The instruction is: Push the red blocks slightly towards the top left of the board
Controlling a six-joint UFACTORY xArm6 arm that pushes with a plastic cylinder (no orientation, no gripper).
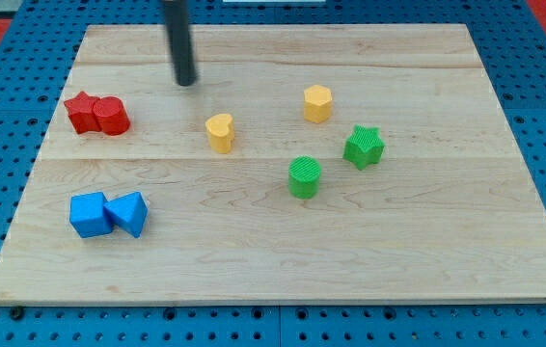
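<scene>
Two red blocks sit touching at the view's left: a red star-like block (82, 111) and a red cylinder (112, 116) to its right. My tip (187, 82) is the lower end of a dark rod coming down from the view's top. It stands to the right of the red blocks and a little above them, with a clear gap between. It touches no block.
The wooden board (283, 260) lies on a blue pegboard. A yellow heart-like block (220, 132) and a yellow hexagonal block (317, 102) sit mid-board. A green cylinder (304, 177) and a green star (364, 146) lie right of centre. A blue cube (89, 214) and a blue triangular block (128, 212) sit at lower left.
</scene>
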